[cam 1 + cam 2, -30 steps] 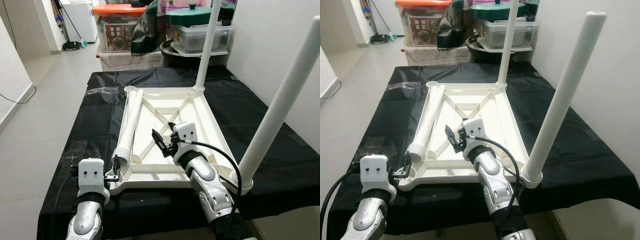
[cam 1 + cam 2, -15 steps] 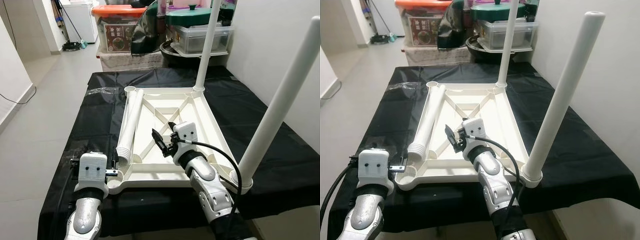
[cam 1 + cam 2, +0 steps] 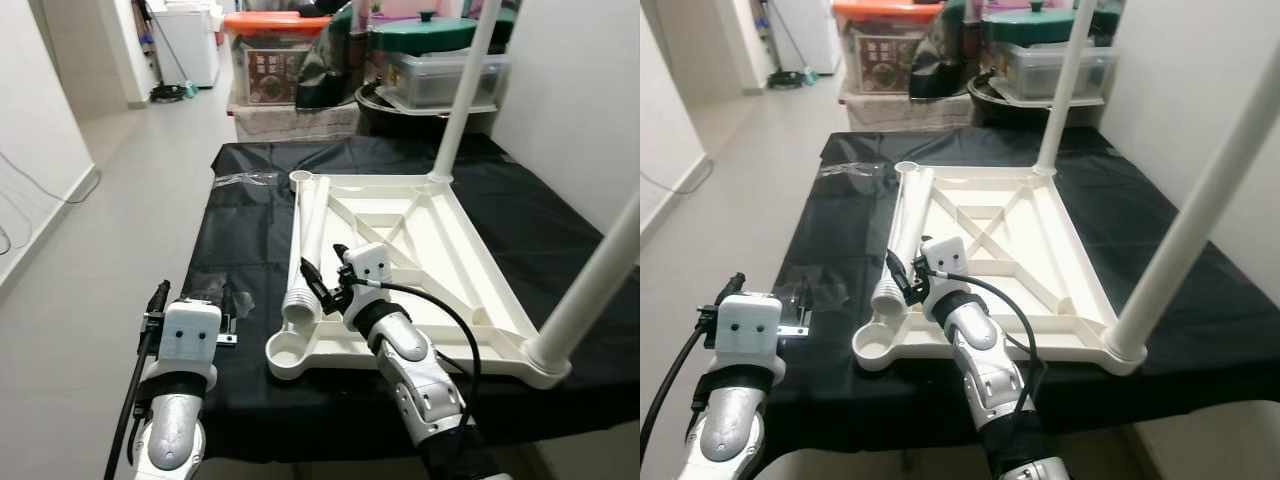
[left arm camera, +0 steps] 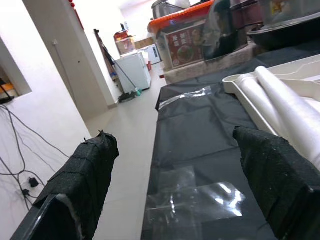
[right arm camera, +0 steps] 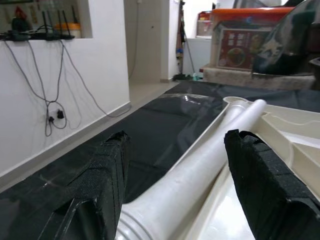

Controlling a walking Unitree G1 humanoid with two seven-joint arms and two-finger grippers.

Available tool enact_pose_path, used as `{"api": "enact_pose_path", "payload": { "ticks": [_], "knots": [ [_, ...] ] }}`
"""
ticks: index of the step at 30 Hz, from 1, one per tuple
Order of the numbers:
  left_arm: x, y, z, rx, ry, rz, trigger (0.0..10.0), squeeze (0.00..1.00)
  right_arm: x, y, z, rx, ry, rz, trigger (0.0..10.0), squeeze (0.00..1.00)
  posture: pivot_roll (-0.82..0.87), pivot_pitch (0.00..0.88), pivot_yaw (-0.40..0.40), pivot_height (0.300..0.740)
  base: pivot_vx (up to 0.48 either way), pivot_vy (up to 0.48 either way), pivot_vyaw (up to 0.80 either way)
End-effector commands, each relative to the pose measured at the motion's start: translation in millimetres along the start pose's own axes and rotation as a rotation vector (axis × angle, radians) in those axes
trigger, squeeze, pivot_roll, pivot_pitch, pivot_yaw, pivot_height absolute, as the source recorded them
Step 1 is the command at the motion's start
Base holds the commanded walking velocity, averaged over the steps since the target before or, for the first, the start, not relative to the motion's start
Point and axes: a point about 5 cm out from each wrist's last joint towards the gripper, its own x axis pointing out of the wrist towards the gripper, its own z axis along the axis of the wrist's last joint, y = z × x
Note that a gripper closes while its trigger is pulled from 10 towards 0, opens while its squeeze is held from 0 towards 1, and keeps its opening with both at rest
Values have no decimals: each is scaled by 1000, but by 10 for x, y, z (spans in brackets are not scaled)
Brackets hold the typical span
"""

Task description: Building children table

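a: right gripper point(image 3: 322, 283)?
b: fingers apart, straddling the threaded near end of a loose leg point(image 3: 306, 245), nothing clamped.
a: left gripper point(image 3: 805, 297)?
b: fingers apart, empty, over the black cloth point(image 3: 245, 220), beside the tabletop's vacant corner socket point(image 3: 285, 351).
a: the table?
b: one white tabletop point(image 3: 450, 262), upside down on the cloth. legs: four; two standing upright in sockets point(image 3: 1193, 205), two lying along the left rim.
a: surroundings?
b: storage boxes point(image 3: 275, 62) and lidded pots behind.

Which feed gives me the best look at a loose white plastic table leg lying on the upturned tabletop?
The left eye view: a loose white plastic table leg shows end to end, along the upturned white tabletop's left rim. The right eye view matches. The right wrist view looks along it between the open right pincer; the left wrist view catches part.
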Motion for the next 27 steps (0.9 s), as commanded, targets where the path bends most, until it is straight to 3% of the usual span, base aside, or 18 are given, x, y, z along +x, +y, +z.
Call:
{"api": "enact_pose_path", "payload": {
  "ticks": [1,5,12,15,22,27],
  "knots": [
    [-7,-8,14,13,4,-3,10000,0,6,-16,19,8,-10,-9,10000,0,77,8,-17,740,0,0,0],
    [-1,-6,17,12,7,3,10000,0,56,-14,83,35,-27,-22,10000,0,75,8,-18,740,0,0,0],
    [0,7,19,-4,15,19,10000,0,284,-4,264,93,-57,-35,10000,0,77,14,-22,740,0,0,0],
    [5,46,14,-22,38,44,10000,0,405,-25,346,102,-64,-42,10000,0,88,20,-32,740,0,383,0],
    [-7,78,-3,-29,60,54,10000,0,430,7,378,119,-72,-30,10000,0,87,29,-32,740,0,480,0],
    [-13,83,1,-31,61,64,10000,0,409,15,363,126,-67,-33,10000,0,84,35,-27,740,0,0,0]
  ]
}}
